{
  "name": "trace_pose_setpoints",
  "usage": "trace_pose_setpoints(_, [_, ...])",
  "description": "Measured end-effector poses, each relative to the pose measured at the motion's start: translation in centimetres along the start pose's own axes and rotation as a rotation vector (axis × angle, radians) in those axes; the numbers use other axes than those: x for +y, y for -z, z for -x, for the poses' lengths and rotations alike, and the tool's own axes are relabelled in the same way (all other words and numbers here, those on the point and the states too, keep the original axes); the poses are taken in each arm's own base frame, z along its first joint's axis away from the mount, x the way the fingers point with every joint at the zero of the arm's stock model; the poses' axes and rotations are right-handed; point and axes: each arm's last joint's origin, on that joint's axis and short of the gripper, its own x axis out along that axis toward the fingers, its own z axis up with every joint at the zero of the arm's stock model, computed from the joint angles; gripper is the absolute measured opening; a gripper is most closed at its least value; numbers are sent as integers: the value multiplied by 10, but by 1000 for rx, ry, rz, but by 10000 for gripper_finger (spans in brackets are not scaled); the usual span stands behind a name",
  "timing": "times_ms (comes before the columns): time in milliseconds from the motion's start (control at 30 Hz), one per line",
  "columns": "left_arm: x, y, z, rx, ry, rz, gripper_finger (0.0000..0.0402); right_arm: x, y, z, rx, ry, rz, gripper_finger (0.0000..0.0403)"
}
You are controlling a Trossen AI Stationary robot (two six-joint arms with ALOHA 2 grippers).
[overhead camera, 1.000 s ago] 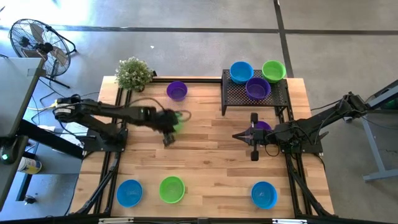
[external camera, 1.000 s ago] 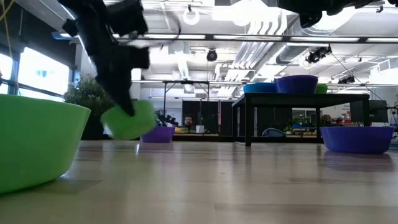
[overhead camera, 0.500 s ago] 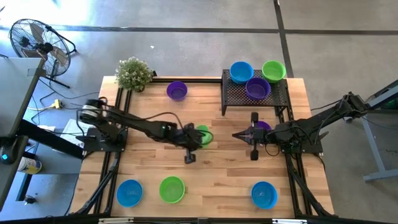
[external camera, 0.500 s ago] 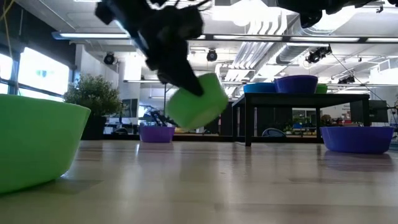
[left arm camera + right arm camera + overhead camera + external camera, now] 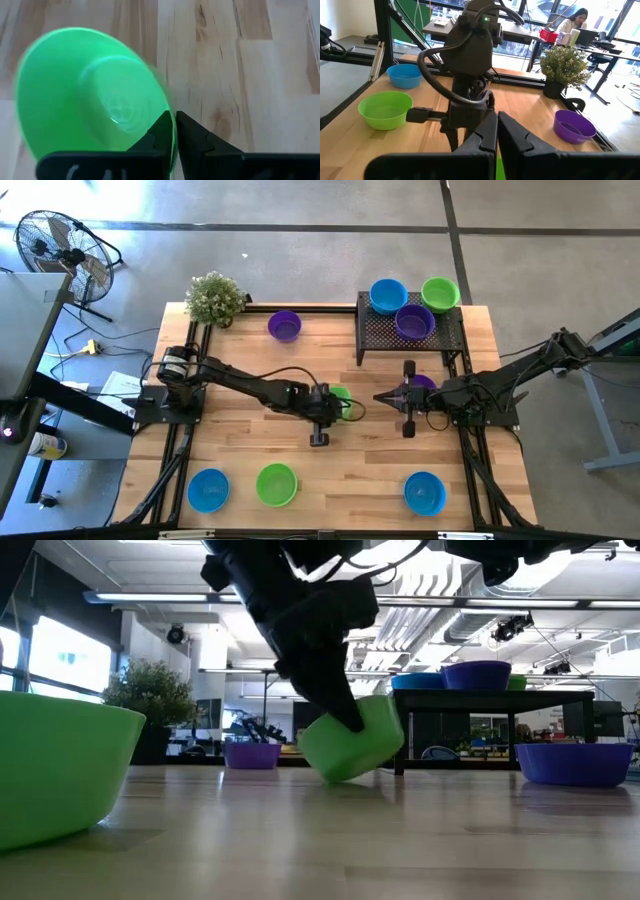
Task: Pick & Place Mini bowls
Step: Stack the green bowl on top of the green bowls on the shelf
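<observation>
A lime green mini bowl (image 5: 343, 398) is at the table's middle with my left gripper (image 5: 336, 406) shut on it; in the low view the bowl (image 5: 365, 745) tilts below the dark fingers. My right gripper (image 5: 383, 397) stays shut and empty just to its right, over a purple mini bowl (image 5: 423, 384). Three mini bowls, blue (image 5: 388, 295), green (image 5: 440, 293) and purple (image 5: 415, 322), sit on the black mesh stand (image 5: 375, 340). Another purple one (image 5: 285, 326) rests on the table at the far side. My left gripper pinches the green bowl's rim (image 5: 170, 112), one finger (image 5: 157, 132) inside the bowl and the other (image 5: 192, 132) outside. The fingers slant down from the table's left. The bowl hangs tilted, its lower corner (image 5: 335, 776) at the table top; whether it touches, I cannot tell.
Along the near edge stand a blue bowl (image 5: 208, 489), a green bowl (image 5: 276, 484) and another blue bowl (image 5: 424, 492). A small potted plant (image 5: 215, 298) is at the far left corner. Bare wood lies between the held bowl and the near row.
My left gripper has carried the green bowl from the left of the table's middle toward the right edge and a little toward the near edge. Over the last half second the bowl has come down to the table top, still tilted.
</observation>
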Motion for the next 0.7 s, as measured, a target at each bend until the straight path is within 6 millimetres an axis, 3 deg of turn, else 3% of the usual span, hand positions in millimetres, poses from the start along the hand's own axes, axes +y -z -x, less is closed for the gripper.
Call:
trace_pose_setpoints(300, [-1, -1, 6, 1, 17, -43, 64, 3, 5, -6, 30, -1, 10, 2])
trace_pose_setpoints(533, [-15, -4, 27, -103, -12, -112, 7, 7, 11, -12, 64, 1, -25, 2])
trace_pose_setpoints(700, [-19, 17, 47, -274, -4, -68, 6, 6, 12, -12, 68, 42, -52, 1])
